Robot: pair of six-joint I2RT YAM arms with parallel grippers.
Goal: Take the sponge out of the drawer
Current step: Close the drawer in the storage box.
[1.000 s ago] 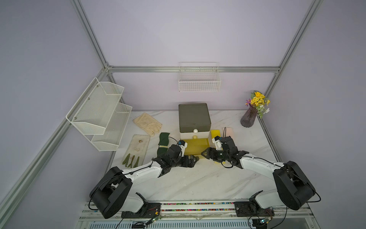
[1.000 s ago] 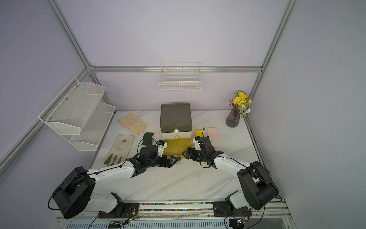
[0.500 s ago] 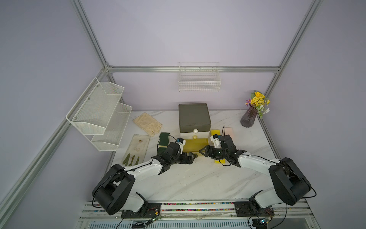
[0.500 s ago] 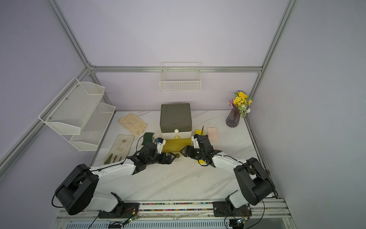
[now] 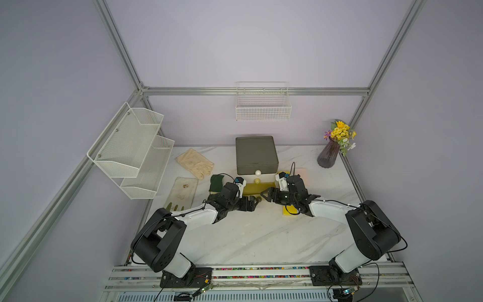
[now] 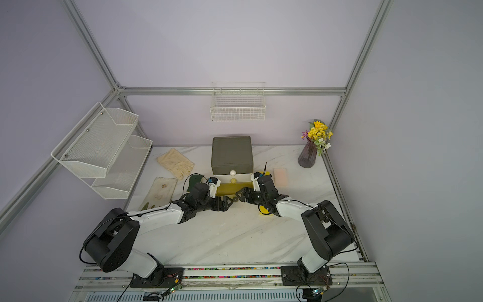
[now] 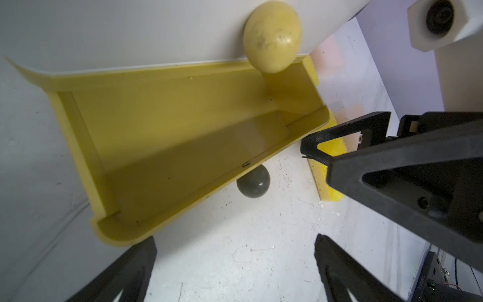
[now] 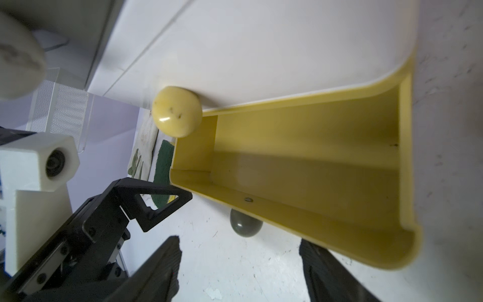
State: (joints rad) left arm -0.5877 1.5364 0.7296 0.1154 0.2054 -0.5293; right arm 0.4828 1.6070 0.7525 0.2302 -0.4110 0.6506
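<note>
Mostly, the right arm [image 5: 329,209] hides the yellow sponge [image 5: 287,211] on the worktop [image 5: 248,235]; left claw [image 7: 235,243] and right claw [image 8: 239,241] stand open, holding nothing.

I can see only the far and near ends of the sponge [image 5: 286,211] in both top views; my right arm [image 5: 329,209] covers the rest. My left arm [image 5: 198,214] hides part of the green pad [image 5: 216,181]. In the right wrist view the drawer [image 8: 313,170] front masks part of its knob [image 8: 245,226], and the white knob [image 8: 18,65] is blurred and cropped at the edge.
</note>
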